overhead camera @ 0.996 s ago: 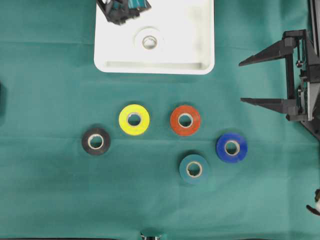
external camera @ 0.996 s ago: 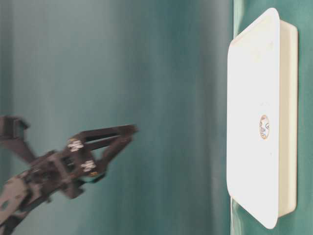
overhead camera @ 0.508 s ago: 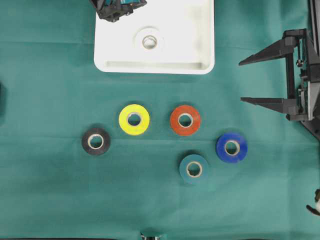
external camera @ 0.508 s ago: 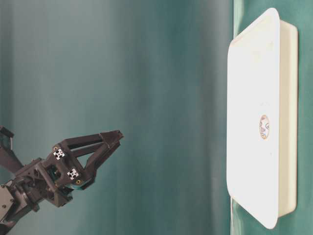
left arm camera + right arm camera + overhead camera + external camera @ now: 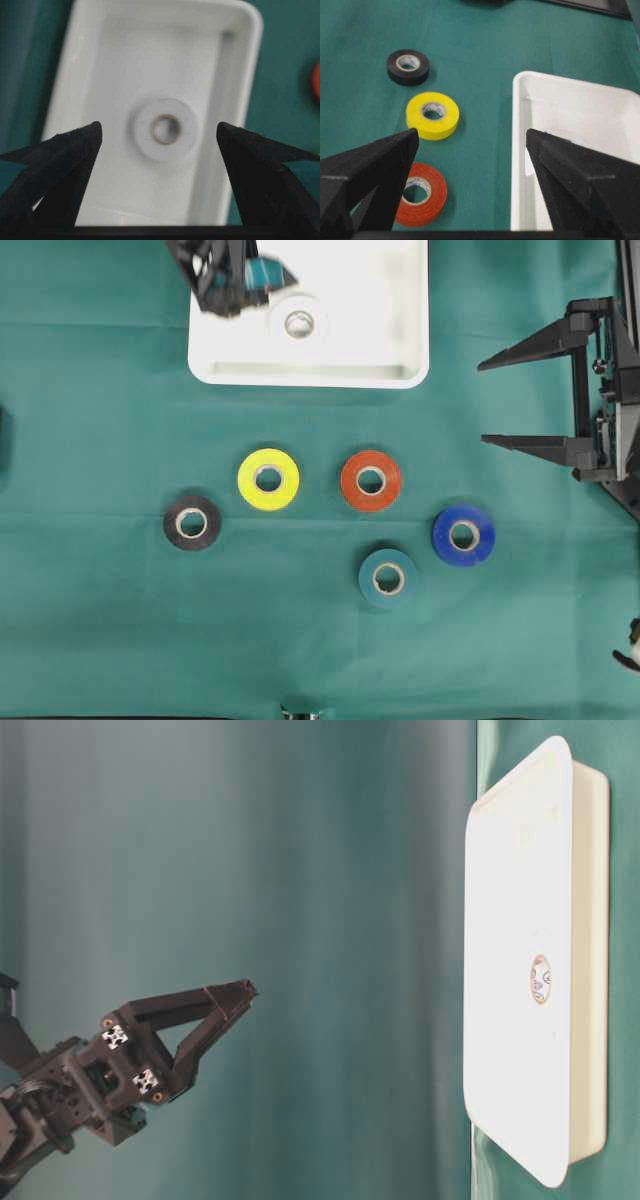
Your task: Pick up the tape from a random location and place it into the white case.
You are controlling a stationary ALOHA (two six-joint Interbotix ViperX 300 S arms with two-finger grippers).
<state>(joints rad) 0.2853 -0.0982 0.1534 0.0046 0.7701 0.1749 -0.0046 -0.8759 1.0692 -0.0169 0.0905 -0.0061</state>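
Observation:
A white tape point(image 5: 299, 323) lies flat inside the white case point(image 5: 390, 350) at the top middle of the green cloth. My left gripper point(image 5: 235, 280) hangs open above the case's left part, holding nothing. In the left wrist view the white tape point(image 5: 164, 129) shows on the case floor point(image 5: 115, 75) between the spread fingers of the left gripper point(image 5: 159, 127), well below them. The table-level view shows the left gripper point(image 5: 240, 995) clear of the case point(image 5: 520, 840). My right gripper point(image 5: 482, 404) stands open and empty at the right edge.
Several other tape rolls lie on the cloth below the case: yellow point(image 5: 268, 479), red point(image 5: 370, 480), black point(image 5: 192, 523), blue point(image 5: 463, 535) and teal point(image 5: 388, 578). The right wrist view shows black point(image 5: 408, 66), yellow point(image 5: 432, 115) and red point(image 5: 420, 194) rolls beside the case rim point(image 5: 520, 150).
My left gripper has moved a little further in over the case, staying open, and shifted slightly over its left part. The white tape stays in the case. The right arm has not moved.

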